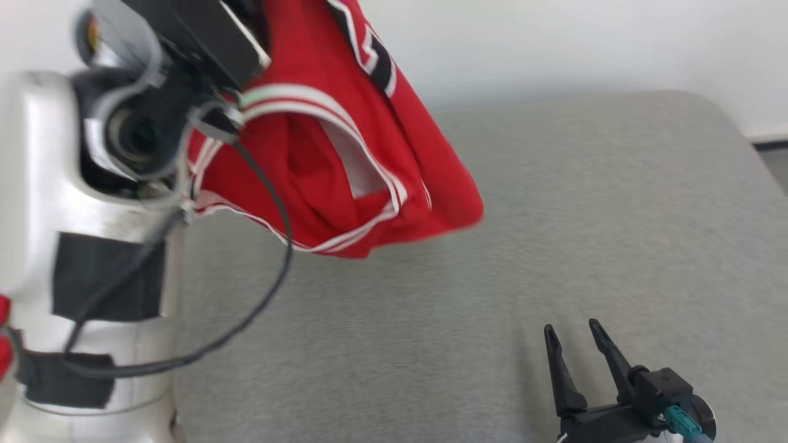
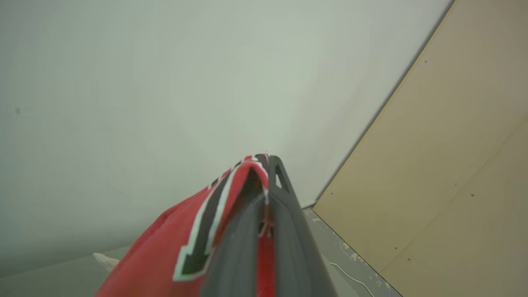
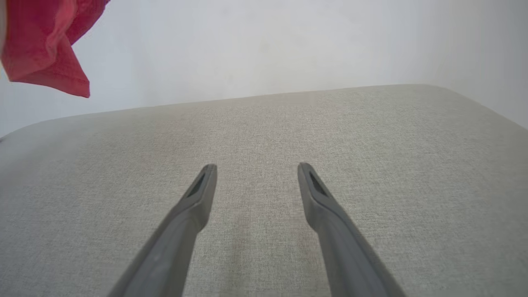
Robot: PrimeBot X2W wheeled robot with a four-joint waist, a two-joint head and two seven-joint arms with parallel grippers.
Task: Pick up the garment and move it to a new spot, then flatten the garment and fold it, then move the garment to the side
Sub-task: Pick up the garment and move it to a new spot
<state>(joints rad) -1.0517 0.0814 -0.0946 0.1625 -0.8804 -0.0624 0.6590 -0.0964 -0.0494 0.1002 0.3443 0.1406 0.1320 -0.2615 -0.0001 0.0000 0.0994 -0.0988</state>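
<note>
At the left, the pale left forearm (image 1: 37, 203) stood raised, with a black cable (image 1: 280, 209) looping off it. In the left wrist view the left gripper (image 2: 266, 165) was clenched on the garment (image 1: 345, 154), with red fabric and black-and-white trim pinched between its fingers. The garment hung bunched and sagging, clear of the grey padded surface (image 1: 492, 277), above its far left part. At the near right, the right gripper (image 1: 571, 327) sat low over the surface, fingers spread apart and empty.
</note>
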